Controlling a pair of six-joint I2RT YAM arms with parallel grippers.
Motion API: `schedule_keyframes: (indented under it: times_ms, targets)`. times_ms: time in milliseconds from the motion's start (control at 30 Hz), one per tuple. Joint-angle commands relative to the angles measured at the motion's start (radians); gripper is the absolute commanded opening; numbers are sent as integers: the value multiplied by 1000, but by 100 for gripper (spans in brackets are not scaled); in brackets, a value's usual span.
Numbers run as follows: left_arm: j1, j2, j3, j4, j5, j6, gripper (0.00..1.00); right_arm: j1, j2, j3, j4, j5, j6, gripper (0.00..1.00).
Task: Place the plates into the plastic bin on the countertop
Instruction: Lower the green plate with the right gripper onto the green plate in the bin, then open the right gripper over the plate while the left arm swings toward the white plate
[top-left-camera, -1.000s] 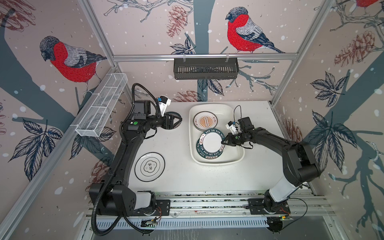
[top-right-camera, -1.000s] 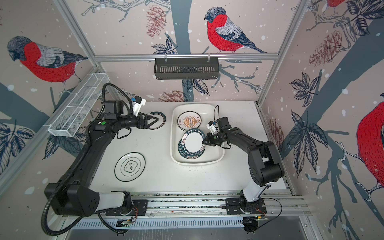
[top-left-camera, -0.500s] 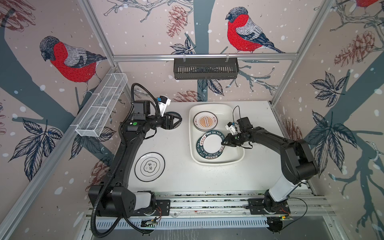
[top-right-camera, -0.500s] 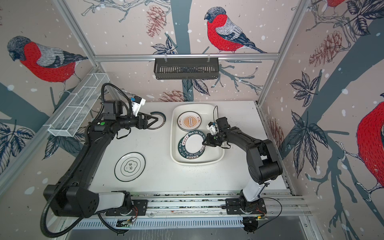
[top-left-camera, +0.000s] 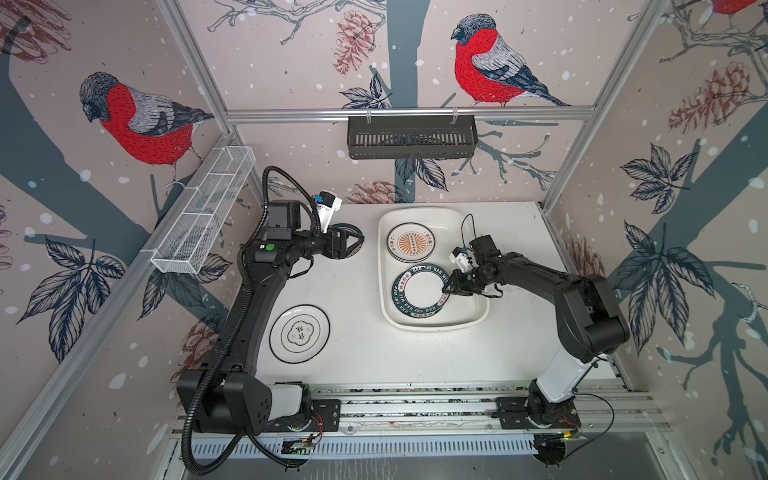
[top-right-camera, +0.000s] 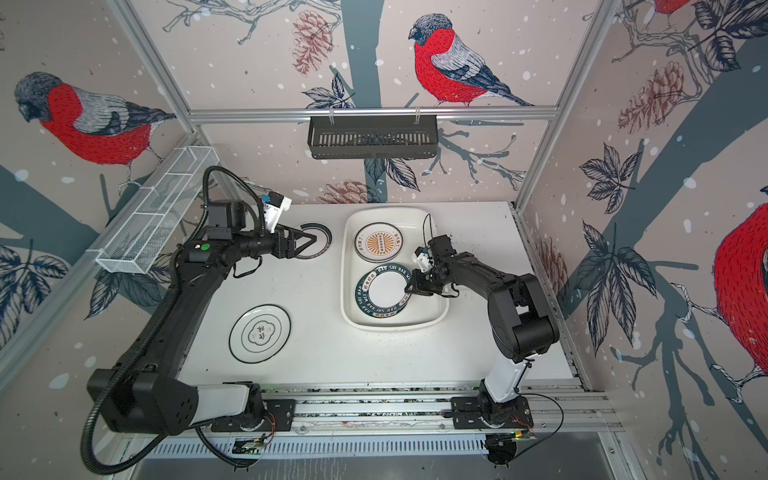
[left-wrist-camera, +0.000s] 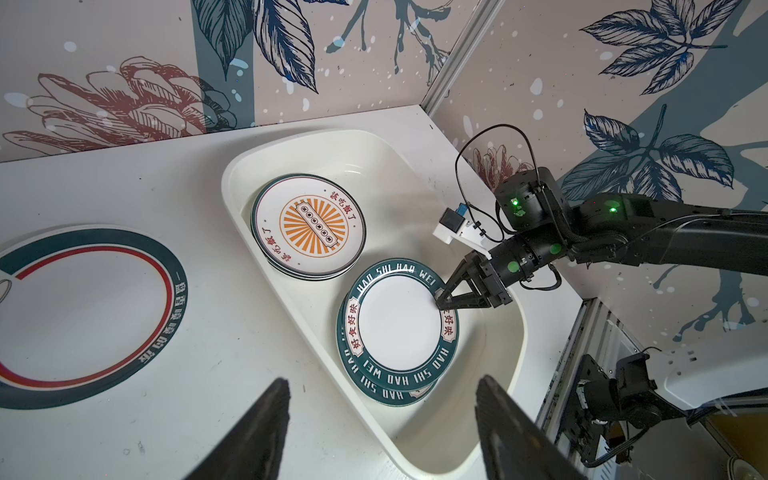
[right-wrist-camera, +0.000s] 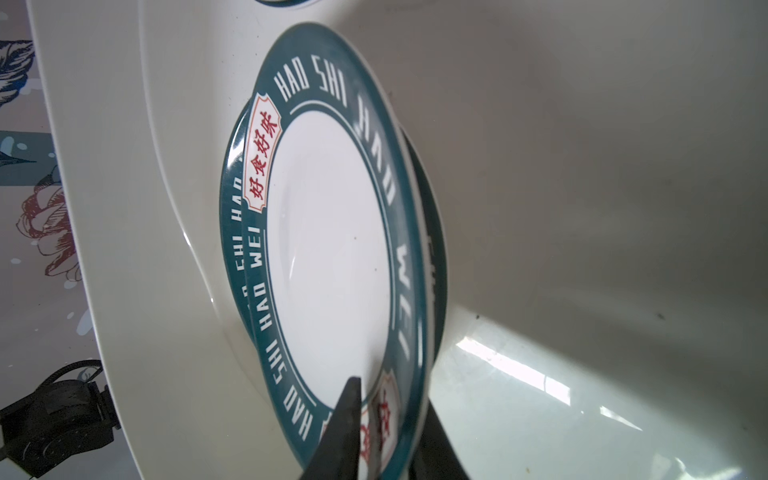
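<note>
The plastic bin (top-left-camera: 473, 318) (top-right-camera: 345, 266) (left-wrist-camera: 245, 166) (right-wrist-camera: 124, 208) stands on the countertop (top-left-camera: 365, 357). Inside lie orange sunburst plates (top-left-camera: 410, 243) (top-right-camera: 379, 242) (left-wrist-camera: 309, 226) and two stacked green lettered plates (top-left-camera: 419, 291) (top-right-camera: 384, 291) (left-wrist-camera: 399, 324) (right-wrist-camera: 328, 232). My right gripper (top-left-camera: 446, 289) (top-right-camera: 409, 289) (left-wrist-camera: 441, 305) (right-wrist-camera: 390, 390) straddles the top green plate's rim, jaws slightly apart. My left gripper (top-left-camera: 360, 240) (top-right-camera: 315, 240) (left-wrist-camera: 382, 382) hovers open over a green-and-red ringed plate (top-right-camera: 324, 243) (left-wrist-camera: 83, 311). A black-rimmed plate (top-left-camera: 299, 332) (top-right-camera: 259, 332) lies on the countertop's front left.
A black slotted rack (top-left-camera: 411, 137) hangs on the back rail. A white wire-mesh basket (top-left-camera: 203, 224) hangs along the left wall. Aluminium rails (top-left-camera: 415, 407) with the arm bases run along the countertop's front edge.
The right jaws have eased apart a little at the green plate's rim. Both arms have scarcely moved, and the left gripper stays as wide as before.
</note>
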Motion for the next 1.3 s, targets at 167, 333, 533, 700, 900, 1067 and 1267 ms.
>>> schedule_keyframes:
  times_ms: [167, 333, 533, 700, 900, 1067, 1267]
  targets:
    - [0, 0, 11, 13, 34, 5, 71, 15, 8, 15, -29, 40, -23, 25]
    - [0, -2, 9, 13, 35, 5, 71, 18, 11, 16, -39, 59, -28, 26]
    - [0, -2, 8, 16, 35, 7, 71, 23, 0, 24, -57, 90, -38, 30]
    - [0, -6, 12, 12, 30, 12, 74, 24, -13, 31, -60, 97, -39, 30]
    - [0, -22, 0, -16, -47, 60, 83, 22, -40, 34, -31, 94, -28, 29]
    - [0, -34, -15, -67, -115, 142, 84, 24, -89, 23, 16, 80, -16, 27]
    - [3, -67, -83, -166, -217, 291, 84, 23, -187, -1, 74, 68, 3, 27]
